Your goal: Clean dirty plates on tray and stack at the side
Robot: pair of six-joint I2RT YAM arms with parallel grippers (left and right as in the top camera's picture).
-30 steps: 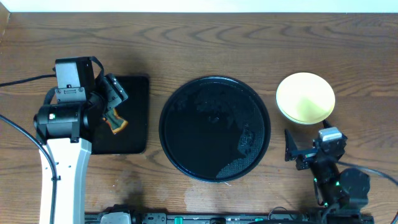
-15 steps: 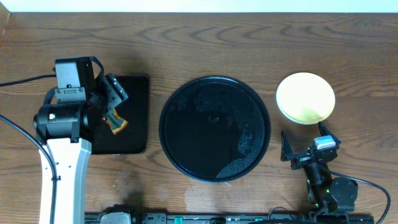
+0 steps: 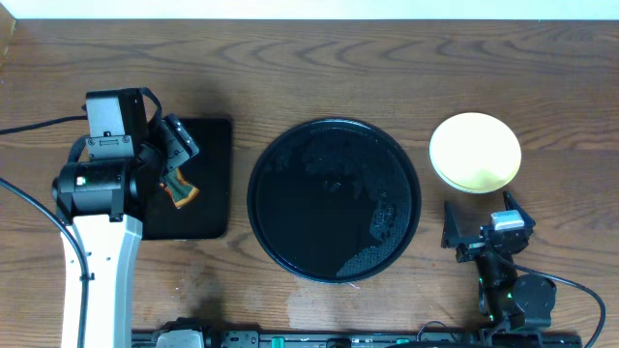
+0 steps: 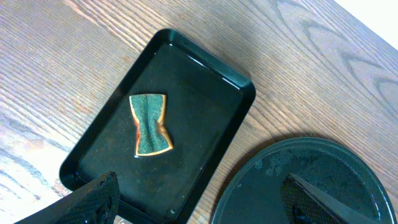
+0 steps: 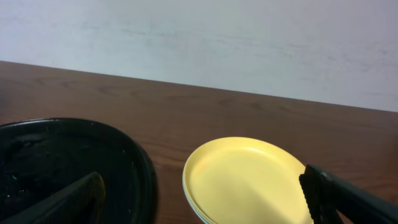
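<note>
The round black tray (image 3: pixel 334 198) sits mid-table, wet, with no plate on it; it also shows in the left wrist view (image 4: pixel 311 186) and the right wrist view (image 5: pixel 68 168). A pale yellow plate (image 3: pixel 475 152) tops a stack on the wood to the tray's right; in the right wrist view (image 5: pixel 249 180) a pale edge of another plate shows beneath it. My right gripper (image 3: pixel 481 235) is open and empty, just in front of the stack. My left gripper (image 3: pixel 174 159) is open and empty above the rectangular tray.
A small rectangular black tray (image 3: pixel 198 179) lies left of the round tray and holds a green and orange sponge (image 4: pixel 150 124). A white wall (image 5: pixel 199 43) runs behind the table's far edge.
My right gripper has come down a little, still just in front of the yellow plate. The left arm has not moved.
</note>
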